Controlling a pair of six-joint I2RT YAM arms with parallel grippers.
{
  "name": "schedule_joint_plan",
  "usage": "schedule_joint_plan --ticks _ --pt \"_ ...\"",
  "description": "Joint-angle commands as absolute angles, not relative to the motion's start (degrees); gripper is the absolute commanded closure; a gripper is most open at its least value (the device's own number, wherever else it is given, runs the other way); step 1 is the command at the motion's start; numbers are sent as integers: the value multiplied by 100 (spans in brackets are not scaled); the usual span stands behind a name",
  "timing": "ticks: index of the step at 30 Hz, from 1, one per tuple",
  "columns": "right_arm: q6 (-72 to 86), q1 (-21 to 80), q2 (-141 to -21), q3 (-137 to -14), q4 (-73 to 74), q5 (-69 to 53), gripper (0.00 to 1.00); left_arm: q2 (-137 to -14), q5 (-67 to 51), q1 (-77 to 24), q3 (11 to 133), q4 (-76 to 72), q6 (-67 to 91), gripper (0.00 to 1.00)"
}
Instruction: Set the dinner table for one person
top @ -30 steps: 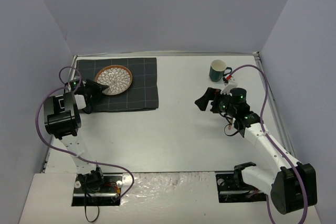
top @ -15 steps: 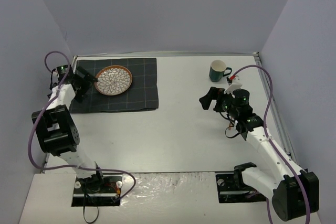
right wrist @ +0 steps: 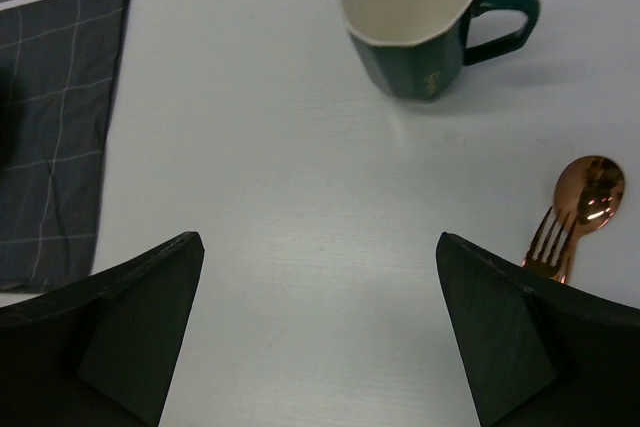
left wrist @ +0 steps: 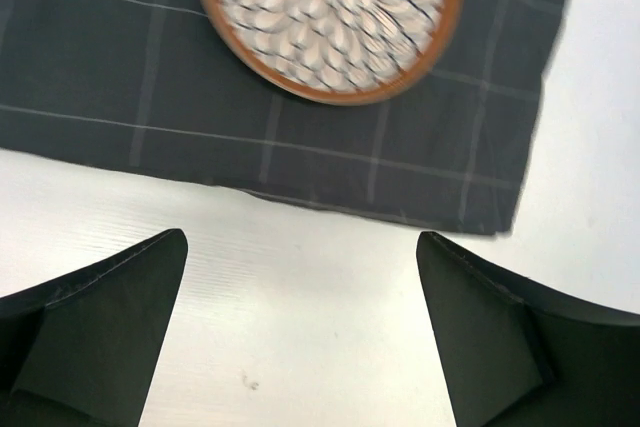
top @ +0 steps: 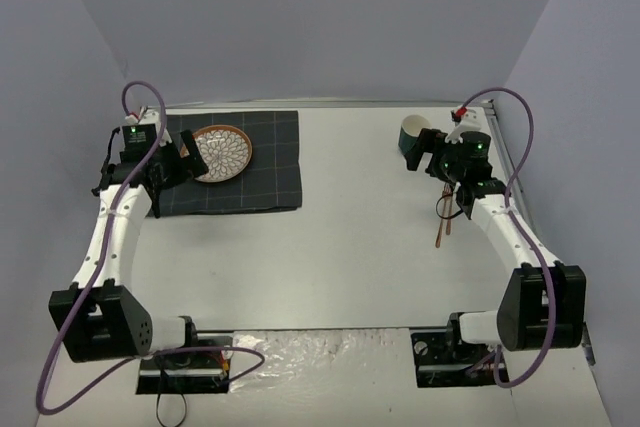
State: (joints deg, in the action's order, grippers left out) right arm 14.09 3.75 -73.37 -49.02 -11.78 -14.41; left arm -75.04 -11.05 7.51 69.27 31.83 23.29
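A patterned plate (top: 216,152) (left wrist: 328,17) with an orange-brown rim lies on the dark checked mat (top: 262,185) (left wrist: 100,77) at the far left of the dinner table (top: 340,247). My left gripper (top: 185,162) (left wrist: 300,239) hovers open and empty by the mat's left edge, the plate ahead of its jaws. A green mug (top: 413,134) (right wrist: 410,17) stands upright at the far right. My right gripper (top: 432,159) (right wrist: 320,239) is open and empty just short of the mug. A copper spoon (right wrist: 590,192) and fork (right wrist: 548,242) lie to its right.
The copper cutlery (top: 441,222) lies on the bare tabletop beneath the right forearm. Grey walls close in the table on three sides, and a metal rim (top: 520,197) runs along its right edge. Purple cables loop off both arms.
My left gripper has opened at the plate's rim and drawn back from it as the arm stretched out. My right gripper has swung to the far right, up to the mug.
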Motion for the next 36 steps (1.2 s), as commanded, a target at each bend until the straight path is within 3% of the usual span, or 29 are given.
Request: schedule_joint_plan --ticks 1,9,17,36 --pt "908 67 -7930 -5613 -1839 -1849 2 -7144 -1022 244 6955 3375 1680 3" --pt "-315 -232 -8719 -6258 -1759 -1622 3 -6742 -573 167 6821 3374 1731 3" --pt "-1216 -995 -10101 -7538 -1718 -3696 6 -6671 -721 158 6724 3303 1795 3" --pt "-1954 -1462 -12154 -9319 -1035 -5805 9 -6767 -770 187 6686 3258 1831 3"
